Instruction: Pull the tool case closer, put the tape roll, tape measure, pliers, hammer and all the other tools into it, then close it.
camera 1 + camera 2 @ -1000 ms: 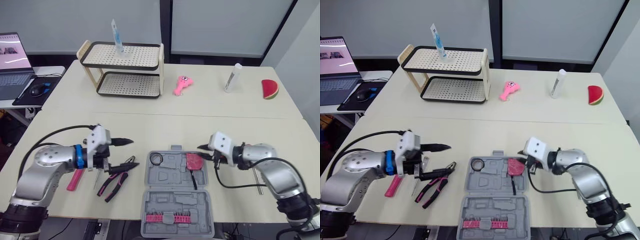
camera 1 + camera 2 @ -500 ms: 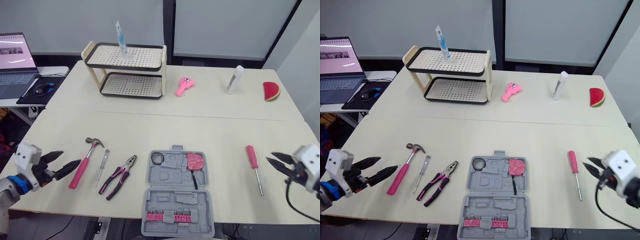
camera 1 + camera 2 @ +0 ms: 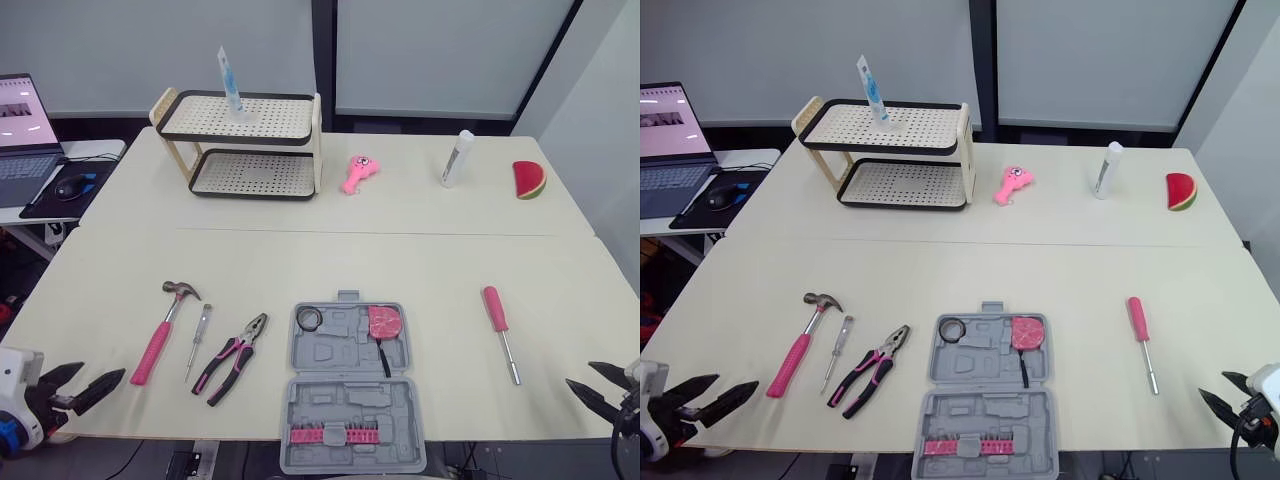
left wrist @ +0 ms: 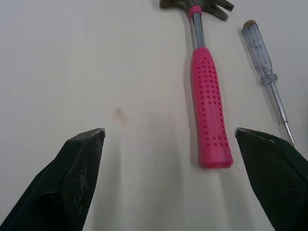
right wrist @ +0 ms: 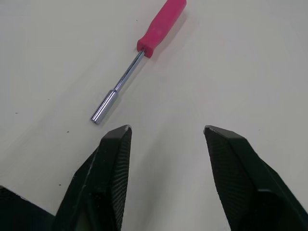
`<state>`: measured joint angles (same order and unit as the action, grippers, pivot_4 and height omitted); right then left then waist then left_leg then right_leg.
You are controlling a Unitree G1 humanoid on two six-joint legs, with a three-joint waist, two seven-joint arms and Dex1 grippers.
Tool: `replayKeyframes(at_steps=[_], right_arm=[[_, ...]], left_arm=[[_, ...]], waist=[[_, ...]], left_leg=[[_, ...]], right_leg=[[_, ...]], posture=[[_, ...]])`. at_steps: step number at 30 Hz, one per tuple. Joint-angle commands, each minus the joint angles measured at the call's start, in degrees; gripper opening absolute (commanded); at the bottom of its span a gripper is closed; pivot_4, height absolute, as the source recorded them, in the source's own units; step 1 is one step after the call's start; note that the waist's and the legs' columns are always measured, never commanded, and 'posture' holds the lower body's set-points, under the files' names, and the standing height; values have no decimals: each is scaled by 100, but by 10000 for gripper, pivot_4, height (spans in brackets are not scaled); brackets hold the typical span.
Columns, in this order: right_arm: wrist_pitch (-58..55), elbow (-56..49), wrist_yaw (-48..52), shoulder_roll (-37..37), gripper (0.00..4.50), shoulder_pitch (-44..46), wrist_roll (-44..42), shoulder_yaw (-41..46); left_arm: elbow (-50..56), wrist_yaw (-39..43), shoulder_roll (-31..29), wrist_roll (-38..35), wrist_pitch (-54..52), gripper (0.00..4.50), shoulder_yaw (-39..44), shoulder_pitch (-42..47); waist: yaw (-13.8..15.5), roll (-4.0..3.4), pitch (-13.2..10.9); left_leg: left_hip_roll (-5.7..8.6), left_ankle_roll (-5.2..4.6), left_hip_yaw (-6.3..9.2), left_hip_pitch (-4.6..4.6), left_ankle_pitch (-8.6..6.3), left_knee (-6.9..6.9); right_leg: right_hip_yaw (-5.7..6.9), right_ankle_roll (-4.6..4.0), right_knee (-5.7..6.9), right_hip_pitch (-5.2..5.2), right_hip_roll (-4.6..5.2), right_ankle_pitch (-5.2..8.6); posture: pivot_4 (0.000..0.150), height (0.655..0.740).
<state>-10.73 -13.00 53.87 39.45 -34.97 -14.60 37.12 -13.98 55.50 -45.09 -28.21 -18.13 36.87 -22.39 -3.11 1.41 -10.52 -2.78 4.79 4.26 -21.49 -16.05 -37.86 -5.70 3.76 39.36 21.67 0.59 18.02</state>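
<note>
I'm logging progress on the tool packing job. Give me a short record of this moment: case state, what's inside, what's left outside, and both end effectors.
case: tool case open, lying flat
inside: tape roll, tape measure
outside, left of case: hammer, clear-handled screwdriver, pliers
outside, right of case: pink-handled driver
left end effector: open, empty, near the hammer's handle end, not touching
right end effector: open, empty, near the driver's metal tip, not touching
</note>
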Motion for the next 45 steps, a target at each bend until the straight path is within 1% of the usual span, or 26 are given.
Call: replayKeyframes(at_steps=[1, 4, 7, 10, 12, 14, 19, 23, 25, 27, 33, 38, 42, 45], right_arm=[[18, -11, 100, 243, 35565, 63, -121, 157], [21, 52, 131, 355, 44826, 133, -129, 112], [89, 86, 212, 461, 44826, 224, -114, 39], [-171, -241, 292, 589, 44826, 472, -322, -108], [-346, -644, 359, 722, 44826, 677, -454, -334], [-712, -1258, 451, 949, 44826, 1007, -715, -724], [-1429, -2307, 725, 1538, 44826, 1881, -1329, -1600], [-1743, -2651, 884, 1838, 44826, 2767, -1663, -2329], [-1913, -2695, 900, 1875, 44826, 3141, -1779, -2635], [-2038, -2692, 866, 1861, 44826, 3433, -1807, -2900], [-2147, -2673, 689, 1733, 44826, 3849, -1672, -3429], [-2238, -2744, 619, 1761, 44826, 3902, -1613, -3625], [-2285, -2785, 583, 1768, 44826, 3936, -1593, -3718], [-2309, -2805, 572, 1784, 44826, 3956, -1590, -3767]], left_arm=[[365, -55, 47, -81, -34, 45000, 279, -265], [432, -40, 70, -75, -21, 45000, 343, -437], [619, 75, 43, -63, 15, 45000, 340, -608], [1005, 208, 64, -73, 32, 45000, 255, -809], [1403, 207, 176, -135, -25, 45000, 215, -953], [2069, 186, 360, -301, -175, 45000, 132, -1159], [3115, 187, 535, -491, -393, 45000, -54, -1409], [3738, 114, 590, -601, -519, 45000, -258, -1386], [4012, 29, 613, -609, -589, 45000, -431, -1319], [4203, -28, 618, -564, -612, 45000, -647, -1228], [4370, -934, 871, -156, -846, 45000, -1588, -410], [4257, -1682, 908, 551, -1114, 45000, -2341, 48], [4201, -2135, 1007, 824, -1402, 45000, -2689, 302], [4151, -2236, 991, 965, -1546, 45000, -2887, 378]], waist=[[0, 4, 3], [1, 7, 4], [1, 5, 5], [1, 6, 4], [-7, 5, 4], [-32, 0, 1], [7, 3, -2], [68, 11, -10], [98, 12, -11], [129, 13, -10], [146, 8, -13], [132, 7, -13], [131, 7, -14], [132, 7, -13]], left_leg=[[0, 0, 0, 2, 0, 0], [0, 0, 1, 4, 0, 3], [0, 1, 1, 3, -1, 6], [1, 2, -1, 3, -2, 7], [1, 3, -3, 5, -2, 6], [0, 3, -4, 7, -2, 6], [1, 3, -1, 6, -2, 7], [2, 3, 6, -1, -3, 6], [3, 4, 6, -8, -3, 6], [6, 4, 6, -16, -3, 5], [9, 3, 13, -29, -2, 3], [10, 3, 14, -30, -2, 2], [10, 3, 15, -28, -2, 2], [10, 3, 14, -29, -2, -1]], right_leg=[[0, 8, -1, -1, 0, 9], [1, 8, -3, -4, 0, 10], [1, 5, -15, -7, 0, 8], [1, 0, -33, -17, 3, 13], [-3, -3, -35, -21, 5, 26], [-5, 0, -35, -23, 5, 23], [-1, 20, -37, -24, 6, 5], [7, 15, -43, -20, 7, 7], [8, 5, -47, -16, 9, 11], [10, 13, -50, -10, 12, -1], [16, 17, -49, 1, 14, -5], [15, 18, -48, 1, 13, -6], [16, 18, -46, 2, 12, -6], [15, 19, -44, 0, 12, -7]], posture=[[1500, 7350], [1500, 7350], [1500, 7350], [1500, 7350], [1500, 7350], [1500, 7350], [1500, 7350], [1500, 7350], [1500, 7350], [1500, 7350], [1500, 7350], [1500, 7350], [1500, 7350], [1500, 7350]])
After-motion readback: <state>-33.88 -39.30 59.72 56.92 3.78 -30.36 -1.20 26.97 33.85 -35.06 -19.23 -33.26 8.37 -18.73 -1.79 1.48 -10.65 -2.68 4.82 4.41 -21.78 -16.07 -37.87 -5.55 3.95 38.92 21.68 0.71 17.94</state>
